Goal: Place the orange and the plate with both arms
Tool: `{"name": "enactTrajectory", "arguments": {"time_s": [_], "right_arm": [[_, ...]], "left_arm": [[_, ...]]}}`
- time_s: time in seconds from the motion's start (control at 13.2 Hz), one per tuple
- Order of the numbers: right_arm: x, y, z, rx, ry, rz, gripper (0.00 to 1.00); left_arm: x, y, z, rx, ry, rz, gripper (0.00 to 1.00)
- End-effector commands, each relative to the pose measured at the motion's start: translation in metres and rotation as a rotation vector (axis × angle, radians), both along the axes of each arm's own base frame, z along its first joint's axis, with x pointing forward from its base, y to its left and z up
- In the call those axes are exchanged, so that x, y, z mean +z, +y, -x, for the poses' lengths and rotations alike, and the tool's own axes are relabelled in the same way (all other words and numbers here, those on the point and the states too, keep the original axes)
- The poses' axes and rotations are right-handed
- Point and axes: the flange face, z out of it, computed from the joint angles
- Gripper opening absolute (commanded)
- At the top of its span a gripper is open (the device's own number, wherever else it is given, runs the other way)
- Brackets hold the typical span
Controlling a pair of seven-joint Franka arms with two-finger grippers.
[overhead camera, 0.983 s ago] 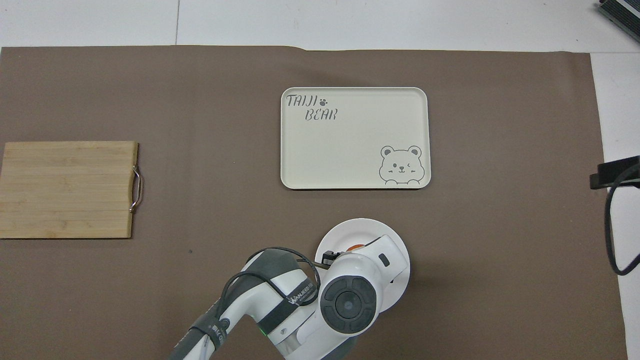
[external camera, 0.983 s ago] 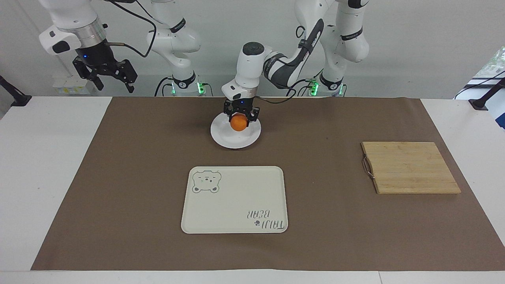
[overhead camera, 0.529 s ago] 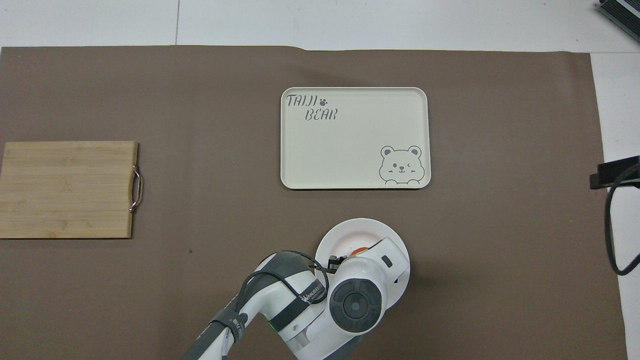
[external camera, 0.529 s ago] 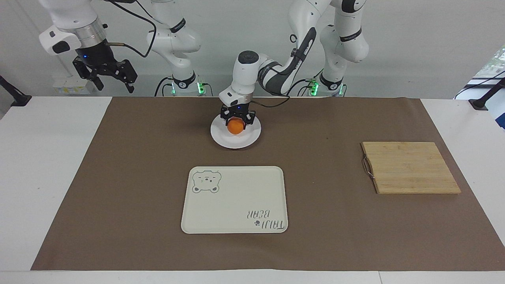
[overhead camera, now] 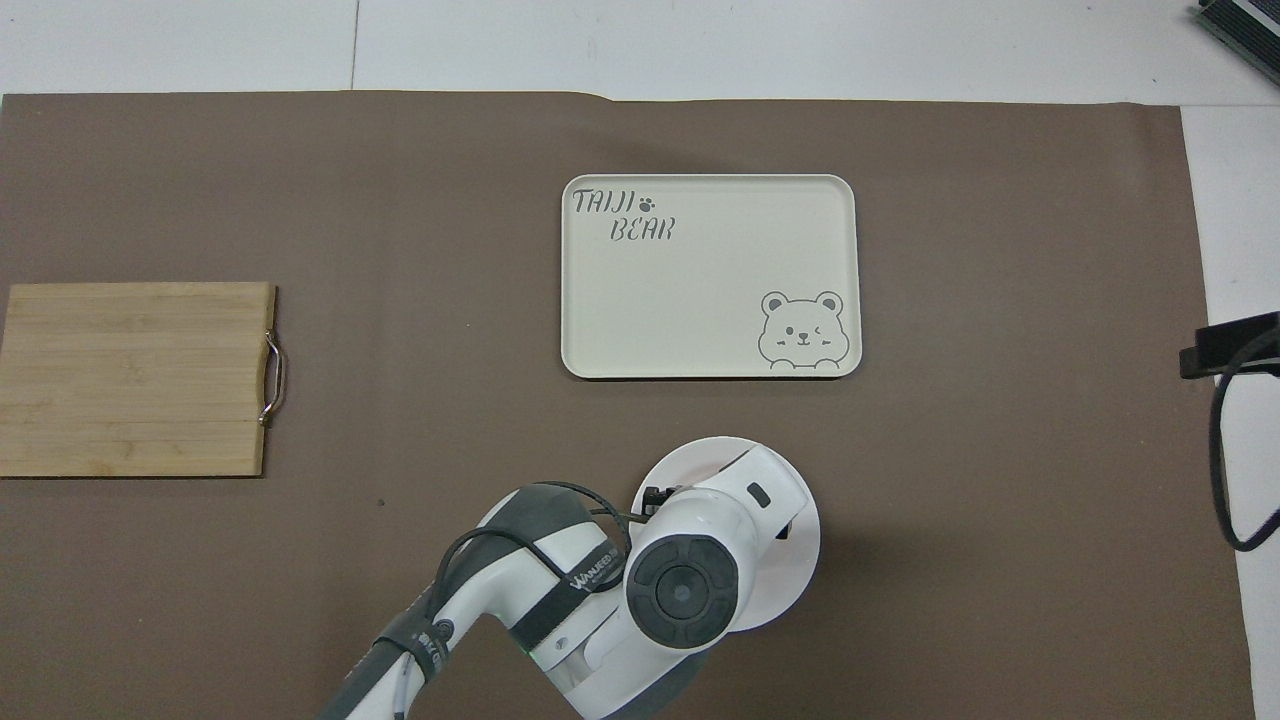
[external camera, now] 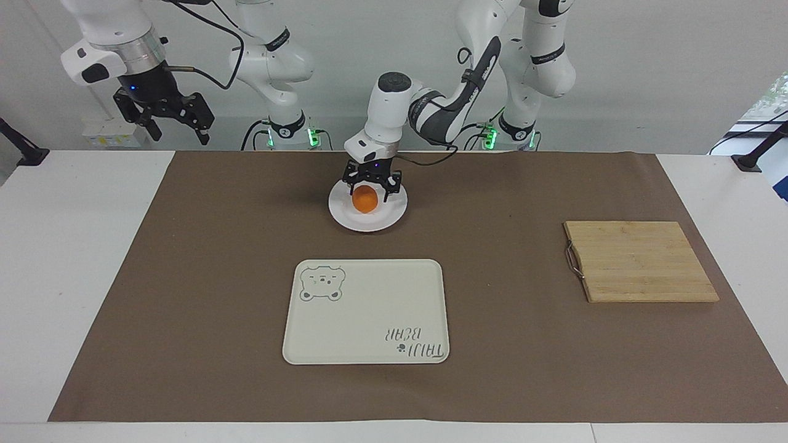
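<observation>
Orange sits on the plate, right between the left gripper fingers, which are spread and don't look like they're pinching it. Right gripper waits up high over the right arm's end of the worktop, fingers spread too

White table carries a brown rectangular mat. On the mat: round white plate directly under the left gripper; cream rectangular bear-print tray farther from the robots than that gripper; bamboo cutting board toward the left arm's end.
</observation>
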Motion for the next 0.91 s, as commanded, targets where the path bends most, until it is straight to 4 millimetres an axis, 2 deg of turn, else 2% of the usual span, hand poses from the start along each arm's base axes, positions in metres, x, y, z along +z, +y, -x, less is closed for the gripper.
{"name": "enactTrajectory", "arguments": {"time_s": [0.0,0.15,0.38,0.53,0.76,0.83], "right_arm": [[0.0,-0.001,0.008,-0.012,-0.003,0.006,1.0],[0.0,-0.001,0.008,-0.012,-0.003,0.006,1.0],[0.0,-0.001,0.008,-0.014,-0.004,0.006,1.0],[-0.001,-0.002,0.008,-0.017,-0.003,0.006,1.0],[0.0,0.0,0.007,-0.012,-0.008,0.006,1.0],[0.0,0.0,0.007,-0.012,-0.006,0.006,1.0]], "left_arm": [[0.02,0.044,-0.024,-0.007,0.056,-0.072,1.0],[0.015,0.08,-0.045,-0.027,0.096,-0.134,1.0],[0.046,0.153,-0.09,-0.016,0.086,-0.133,1.0],[0.078,0.21,-0.119,-0.029,0.038,-0.116,1.0],[0.123,0.286,-0.14,-0.069,-0.002,-0.121,1.0],[0.144,0.313,-0.151,-0.1,-0.012,-0.129,1.0]]}}
